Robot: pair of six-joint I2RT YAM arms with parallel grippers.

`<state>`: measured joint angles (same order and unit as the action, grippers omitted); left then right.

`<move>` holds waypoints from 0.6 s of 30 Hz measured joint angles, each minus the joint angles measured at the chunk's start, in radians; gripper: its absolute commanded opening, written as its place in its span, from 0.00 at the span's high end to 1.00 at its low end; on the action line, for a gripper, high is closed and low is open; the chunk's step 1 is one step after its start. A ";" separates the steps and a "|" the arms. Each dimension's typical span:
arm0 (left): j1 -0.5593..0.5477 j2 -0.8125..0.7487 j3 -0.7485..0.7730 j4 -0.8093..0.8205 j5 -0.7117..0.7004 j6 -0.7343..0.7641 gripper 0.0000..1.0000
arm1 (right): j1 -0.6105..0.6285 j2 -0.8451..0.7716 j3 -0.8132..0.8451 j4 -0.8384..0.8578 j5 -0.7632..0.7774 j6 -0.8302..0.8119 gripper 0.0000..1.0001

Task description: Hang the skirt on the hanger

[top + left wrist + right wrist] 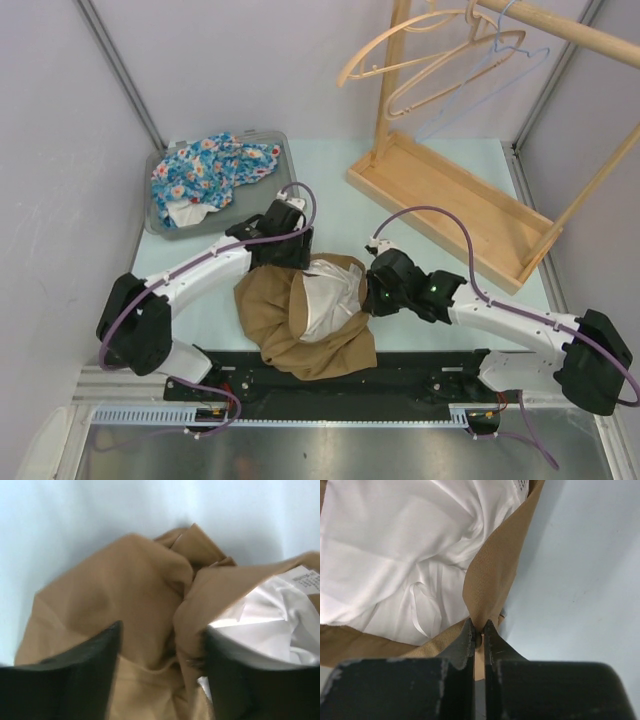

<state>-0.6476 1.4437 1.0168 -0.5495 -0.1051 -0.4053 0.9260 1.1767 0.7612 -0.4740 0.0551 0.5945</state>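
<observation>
Matt tan cloth with a fine diagonal weave for the skirt [270, 310], smooth white lining [395, 545] with a faint sheen inside it. Pale smooth bare wood for the rack [450, 215] at upper right; matt black plastic, scuffed at the edges, on the right pincer [477, 627].

A grey bin [160, 225] sits at the far left corner of the table [330, 170], filled with a crumpled blue floral cloth [210, 172] showing a white patch. Along the far right side of the table stands a wooden rack, its tray-like base [450, 205] angled, with an upright post [390, 80] carrying a rail [570, 30].
</observation>
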 measured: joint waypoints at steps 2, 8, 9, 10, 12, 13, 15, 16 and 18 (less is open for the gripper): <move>0.024 0.023 0.014 0.023 0.040 0.005 0.95 | 0.013 -0.013 0.000 -0.001 0.013 -0.014 1.00; 0.079 0.038 0.068 0.061 0.227 0.040 1.00 | 0.026 -0.098 0.014 -0.021 0.113 -0.090 1.00; 0.089 0.031 0.076 0.062 0.247 0.041 1.00 | 0.024 -0.104 0.022 -0.024 0.126 -0.100 1.00; 0.105 0.016 0.086 0.061 0.270 0.041 1.00 | 0.019 -0.112 0.038 -0.029 0.145 -0.126 1.00; 0.138 -0.025 0.108 0.055 0.297 0.041 1.00 | 0.005 -0.124 0.087 -0.036 0.180 -0.177 1.00; 0.152 -0.053 0.124 0.049 0.301 0.042 1.00 | -0.005 -0.129 0.117 -0.034 0.196 -0.203 1.00; 0.172 -0.113 0.161 0.030 0.304 0.049 1.00 | -0.025 -0.138 0.175 -0.031 0.217 -0.257 1.00; 0.178 -0.146 0.182 0.023 0.304 0.052 1.00 | -0.042 -0.140 0.222 -0.031 0.222 -0.293 1.00; 0.182 -0.208 0.231 0.005 0.304 0.064 1.00 | -0.072 -0.142 0.302 -0.029 0.220 -0.356 1.00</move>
<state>-0.4660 1.2354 1.2476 -0.5449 0.1993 -0.3412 0.8539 1.0351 1.0634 -0.5030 0.2749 0.2390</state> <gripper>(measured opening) 0.028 0.039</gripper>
